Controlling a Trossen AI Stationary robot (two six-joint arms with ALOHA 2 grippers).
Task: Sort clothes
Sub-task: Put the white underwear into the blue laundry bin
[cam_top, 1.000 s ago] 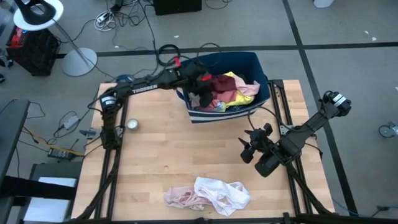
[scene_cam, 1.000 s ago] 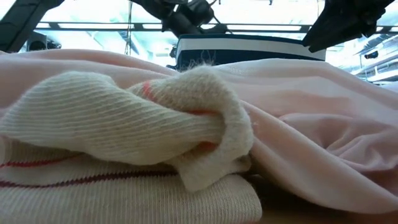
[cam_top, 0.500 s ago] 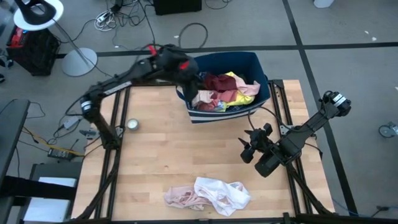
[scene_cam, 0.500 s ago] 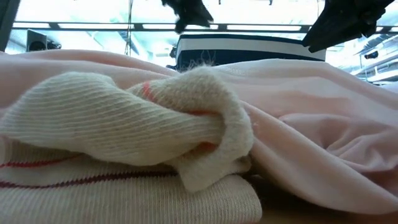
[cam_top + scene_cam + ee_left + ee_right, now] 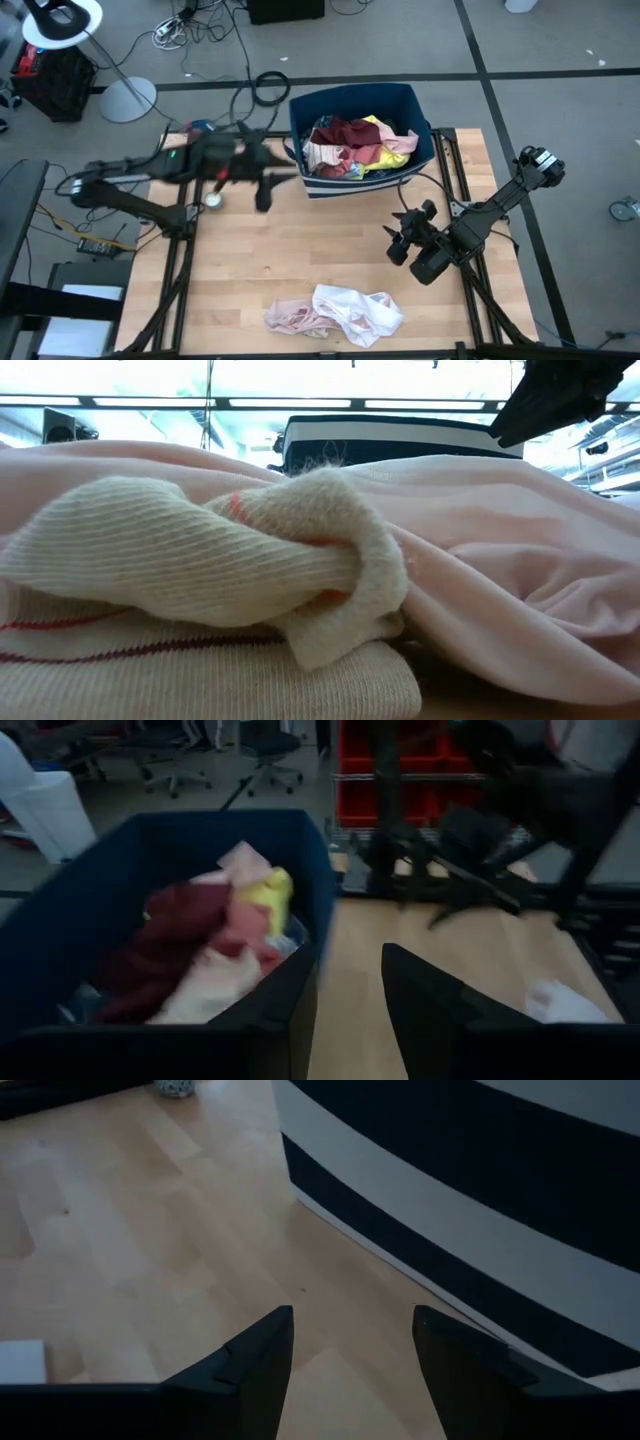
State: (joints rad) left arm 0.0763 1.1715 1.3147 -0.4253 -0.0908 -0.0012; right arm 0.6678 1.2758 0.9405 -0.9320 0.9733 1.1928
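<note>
Clothes lie heaped in the navy striped bin [image 5: 360, 186] at the table's far side: maroon [image 5: 342, 131], yellow [image 5: 385, 135], salmon and pale pieces. A pale pink and white pile [image 5: 335, 312] rests on the table near its front edge; in the low view a cream knit [image 5: 200, 550] and a pink garment [image 5: 500, 520] fill the picture. My left gripper [image 5: 272, 178] hovers open and empty left of the bin [image 5: 300, 850], pointing toward it. My right gripper [image 5: 398, 240] hangs open over bare wood in front of the bin's right end.
A small round metal object [image 5: 212, 200] sits on the table's left part. The bin's striped front wall [image 5: 480, 1200] stands close ahead of my right gripper [image 5: 350, 1330]. Bare wood [image 5: 300, 250] stretches between the bin and the near pile. Cables and a lamp lie on the floor beyond.
My left gripper has come up out of the bin and swung back toward the table's left edge, leaving the low view. It now hangs left of the bin with nothing between its fingers. The clothes in the bin stay heaped.
</note>
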